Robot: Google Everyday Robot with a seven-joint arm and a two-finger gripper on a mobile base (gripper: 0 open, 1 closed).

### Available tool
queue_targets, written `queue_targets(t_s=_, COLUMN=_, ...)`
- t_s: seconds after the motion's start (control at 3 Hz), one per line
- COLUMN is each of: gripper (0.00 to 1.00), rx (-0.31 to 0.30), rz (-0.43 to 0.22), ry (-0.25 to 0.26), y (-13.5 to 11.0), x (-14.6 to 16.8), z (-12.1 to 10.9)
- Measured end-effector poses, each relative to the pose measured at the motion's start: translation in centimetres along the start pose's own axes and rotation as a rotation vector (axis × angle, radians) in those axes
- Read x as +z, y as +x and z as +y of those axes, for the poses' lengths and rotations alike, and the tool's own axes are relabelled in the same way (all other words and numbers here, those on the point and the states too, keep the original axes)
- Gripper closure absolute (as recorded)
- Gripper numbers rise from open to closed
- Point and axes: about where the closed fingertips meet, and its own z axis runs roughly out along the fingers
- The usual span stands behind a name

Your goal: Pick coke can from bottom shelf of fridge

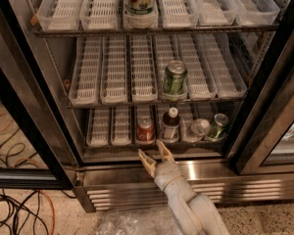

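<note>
The fridge stands open, with three racks of white slotted lane trays. On the bottom shelf the coke can stands upright, red with a silver top. My gripper is open, just in front of and below the can, at the fridge's lower sill. Its two tan fingers point up toward the can and do not touch it.
A dark bottle with a white cap stands right of the can, then a clear bottle and a green can. Another green can is on the middle shelf. Cables lie on the floor at left. Crumpled plastic lies below.
</note>
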Motion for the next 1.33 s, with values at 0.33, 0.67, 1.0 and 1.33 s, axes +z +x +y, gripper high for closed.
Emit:
queue_targets(t_s=0.33, gripper=0.36, rx=-0.005, rz=-0.003, ry=-0.001, y=-0.2, x=0.2, z=0.1)
queue_targets(t_s=0.67, gripper=0.35, rx=-0.03, rz=-0.018, ry=-0.001, y=-1.1, x=1.6, z=0.4)
queue_targets(t_s=1.0, gripper=0.34, rx=-0.032, rz=-0.025, ry=0.001, y=-1.6, x=2.7, z=0.4)
queue_targets(t_s=1.33, gripper=0.35, rx=-0.029, rz=-0.026, ry=0.001, y=-1.8, x=4.0, z=0.5)
